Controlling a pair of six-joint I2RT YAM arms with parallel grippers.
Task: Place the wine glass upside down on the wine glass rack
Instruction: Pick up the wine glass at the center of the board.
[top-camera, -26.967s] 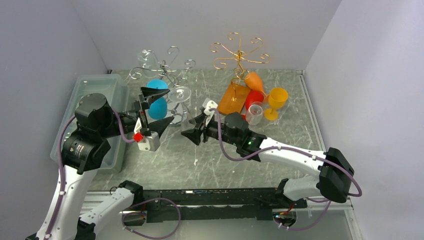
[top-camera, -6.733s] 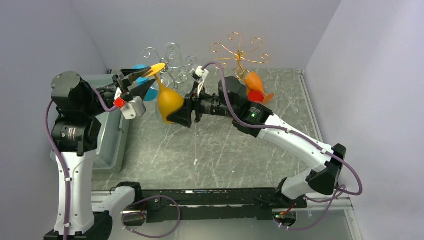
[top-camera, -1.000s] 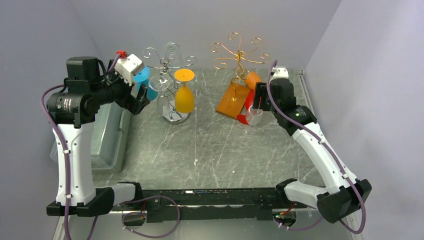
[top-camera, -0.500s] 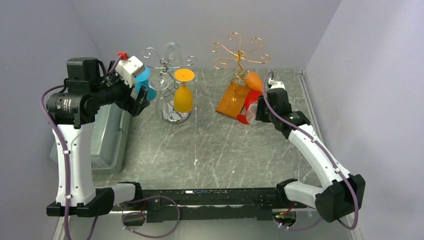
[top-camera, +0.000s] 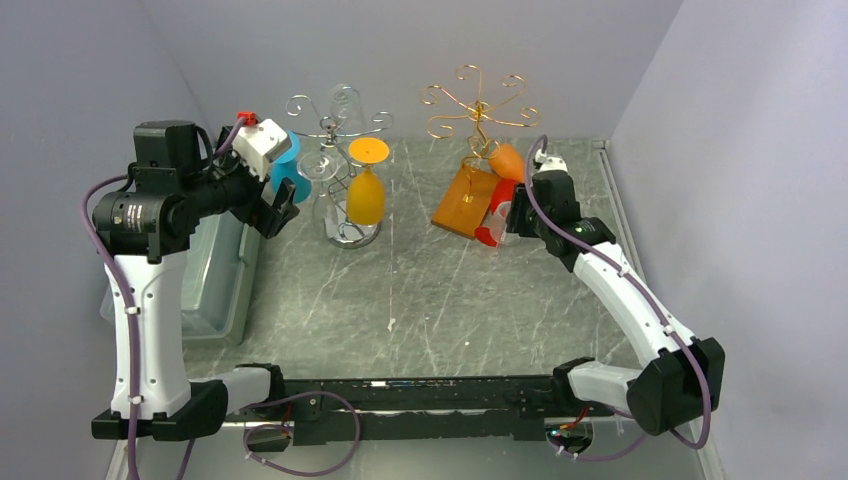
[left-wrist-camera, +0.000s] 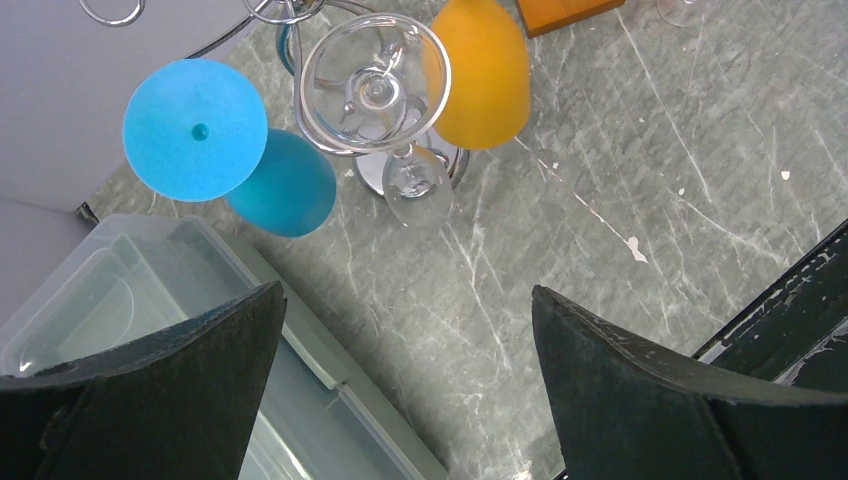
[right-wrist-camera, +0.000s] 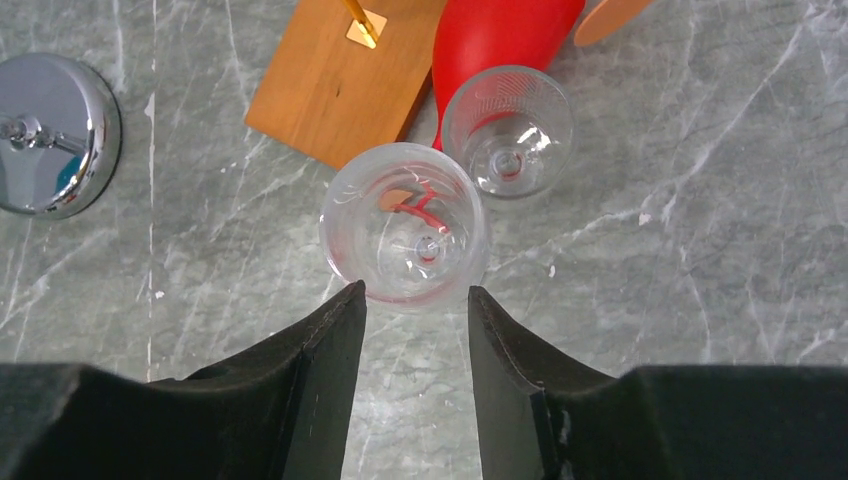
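A clear wine glass (right-wrist-camera: 405, 222) stands upright on the table, seen from above. My right gripper (right-wrist-camera: 415, 295) is open, with its fingertips just short of the glass rim on either side and nothing between them; it also shows in the top view (top-camera: 508, 222). A silver rack (top-camera: 335, 122) at the back left holds a yellow glass (top-camera: 367, 197), a blue glass (top-camera: 285, 160) and a clear glass (left-wrist-camera: 375, 85), all hanging upside down. My left gripper (top-camera: 276, 205) is open and empty beside that rack. A gold rack (top-camera: 478, 105) stands on a wooden base (top-camera: 465, 200).
A second clear glass (right-wrist-camera: 507, 130), a red glass (right-wrist-camera: 500, 30) and an orange glass (top-camera: 508, 160) lie or stand by the wooden base (right-wrist-camera: 335, 85). A clear plastic bin (left-wrist-camera: 150, 320) sits at the left table edge. The silver rack's chrome foot (right-wrist-camera: 55, 105) is left of the right gripper.
My right gripper has moved down and in toward the clear wine glass by the wooden base. My left arm has drawn back slightly from the silver rack.
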